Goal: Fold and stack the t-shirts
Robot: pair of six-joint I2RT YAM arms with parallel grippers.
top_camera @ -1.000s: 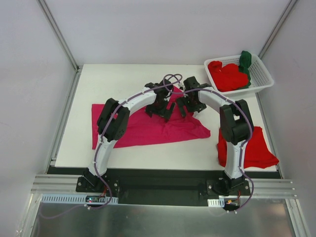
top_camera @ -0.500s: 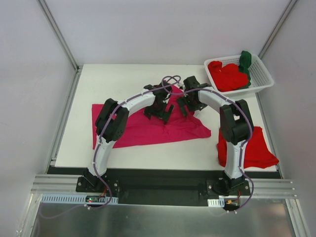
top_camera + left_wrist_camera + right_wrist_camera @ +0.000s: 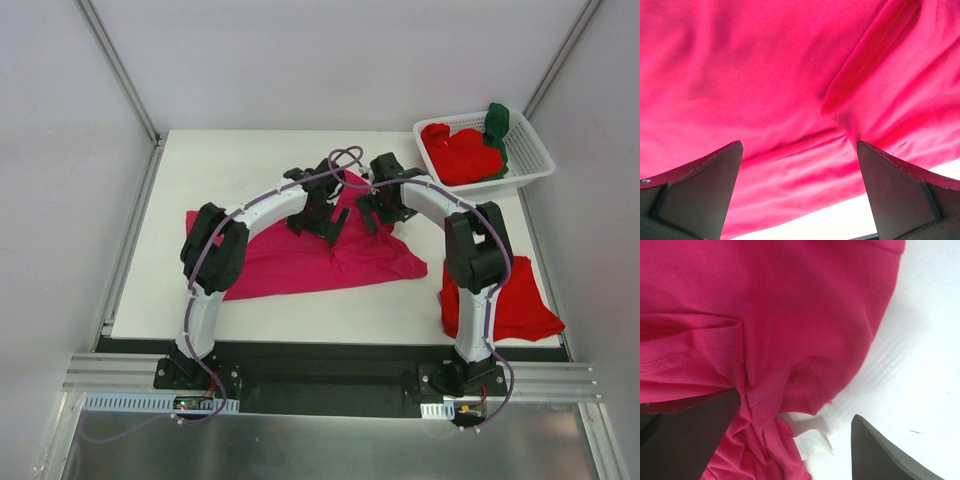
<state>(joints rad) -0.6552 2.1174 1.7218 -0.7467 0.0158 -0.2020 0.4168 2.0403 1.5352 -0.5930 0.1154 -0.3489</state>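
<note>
Both tools hang open over the magenta shirt, with the folding barely begun

The magenta-pink t-shirt [image 3: 300, 262] lies spread and wrinkled across the middle of the table [image 3: 250, 165], one corner reaching toward 12 o'clock. The left tool [image 3: 322, 218] and right tool [image 3: 378, 208] hang just over that 12 o'clock part, each with jaws wide apart and gripping nothing, the cloth lying beneath them. One red t-shirt [image 3: 520, 300] sits in a loose flat heap at 4 o'clock, close to the table's near edge, and I judge it to be the start of the stack. More red t-shirts [image 3: 460, 155] and a dark green t-shirt [image 3: 497, 122] sit crumpled in the white basket [image 3: 530, 172] at 2 o'clock. I judge that most of the job is left: this shirt, then the basket's. No brand, label or writing can be read in any view
</note>
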